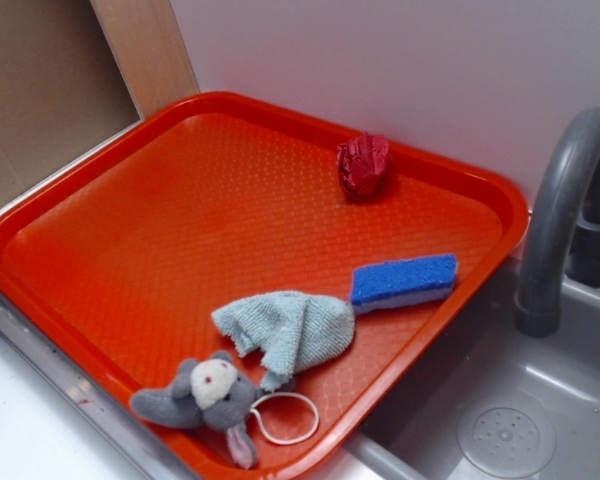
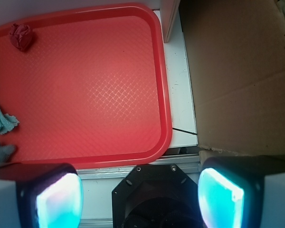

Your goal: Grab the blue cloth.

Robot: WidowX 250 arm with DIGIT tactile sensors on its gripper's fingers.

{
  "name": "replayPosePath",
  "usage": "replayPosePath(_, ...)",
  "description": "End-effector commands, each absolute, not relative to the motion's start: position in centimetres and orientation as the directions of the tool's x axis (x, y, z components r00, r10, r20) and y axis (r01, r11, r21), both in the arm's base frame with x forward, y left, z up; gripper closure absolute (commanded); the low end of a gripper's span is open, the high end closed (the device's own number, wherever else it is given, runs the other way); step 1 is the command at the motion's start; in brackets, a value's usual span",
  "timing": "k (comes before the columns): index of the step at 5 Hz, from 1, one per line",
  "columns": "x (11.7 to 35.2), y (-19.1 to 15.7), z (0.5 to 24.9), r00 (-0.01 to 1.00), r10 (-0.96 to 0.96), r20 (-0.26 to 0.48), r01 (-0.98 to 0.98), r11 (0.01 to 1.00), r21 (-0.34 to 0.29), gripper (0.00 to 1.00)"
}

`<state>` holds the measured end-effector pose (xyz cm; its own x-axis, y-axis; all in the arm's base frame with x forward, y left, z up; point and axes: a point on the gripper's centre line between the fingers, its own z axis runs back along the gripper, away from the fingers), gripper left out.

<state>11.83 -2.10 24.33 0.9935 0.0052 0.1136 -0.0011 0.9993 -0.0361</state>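
- The tray (image 1: 110, 230) fills most of the exterior view, orange-red and bare across its upper and left parts; in the wrist view it takes the upper left of the frame.
- The sink (image 1: 540, 400) and its grey tap (image 1: 558, 230) sit at the right edge of the exterior view, off the tray.
- The gripper (image 2: 140, 187) shows only in the wrist view, along the bottom edge; its two pale pads stand wide apart with nothing between them, and it hangs over the tray's near rim and the white counter, not over any object.
- The cloth (image 1: 285, 328) lies low and centre in the exterior view, crumpled flat on the tray; you see just a corner of it at the left edge of the wrist view, well apart from the gripper.
- The sponge (image 1: 405, 282) lies just right of the cloth, its end touching or almost touching it; don't mistake it for the target.
- The plush (image 1: 205, 395) lies just below the cloth at the tray's lower rim.
- The red ball (image 1: 364, 165) sits upper right, well apart.
- In my judgement nothing is done yet; you have the whole approach, descent and closing left.
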Motion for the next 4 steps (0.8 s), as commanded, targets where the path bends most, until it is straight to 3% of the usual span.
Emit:
replayPosePath(1, 11.8, -2.1, 24.3, 0.994, 0.005, 0.114, -0.001, 0.999, -0.036, 0.0)
replayPosePath(3, 12.4, -9.3, 24.4, 0.969, -0.069, 0.235, 0.099, 0.988, -0.119, 0.0)
replayPosePath(4, 13.1, -14.3, 23.3, 0.957, -0.173, 0.233, 0.216, 0.962, -0.17, 0.0)
